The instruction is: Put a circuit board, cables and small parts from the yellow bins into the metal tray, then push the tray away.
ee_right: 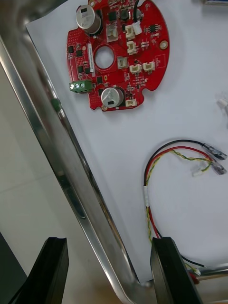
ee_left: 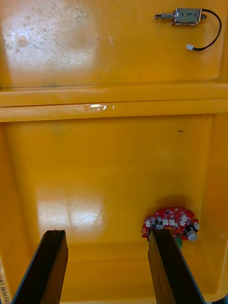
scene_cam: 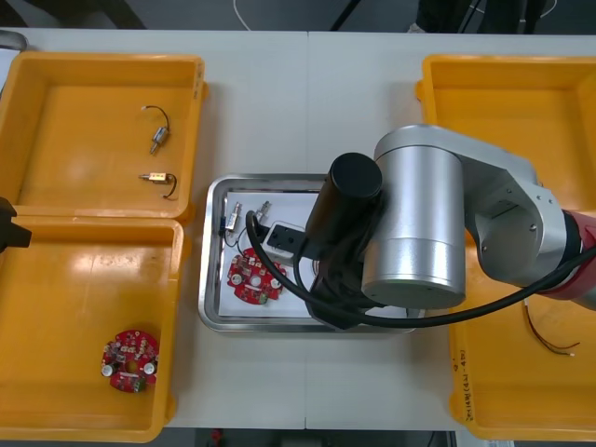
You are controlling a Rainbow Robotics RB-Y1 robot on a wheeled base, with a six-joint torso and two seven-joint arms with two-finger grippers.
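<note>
The metal tray (scene_cam: 209,279), white inside, holds a round red circuit board (scene_cam: 253,277) (ee_right: 118,54), a red and yellow cable (ee_right: 161,180) with a black strand, and small metal parts (scene_cam: 233,217). My right gripper (ee_right: 109,273) is open and straddles the tray's rim (ee_right: 61,156): one finger over the table, the other inside the tray above the cable's end. My left gripper (ee_left: 107,268) hangs open and empty over the near left yellow bin (scene_cam: 56,279). A second circuit board (ee_left: 171,223) (scene_cam: 130,359) lies just beyond one of its fingers (ee_left: 171,266).
The far left yellow bin (scene_cam: 93,74) holds two small metal parts (scene_cam: 160,138) (scene_cam: 160,177); one of them (ee_left: 187,16) has a black lead. A red and yellow cable (scene_cam: 549,340) lies in the near right yellow bin (scene_cam: 466,372). My right arm (scene_cam: 419,223) covers the tray's right side.
</note>
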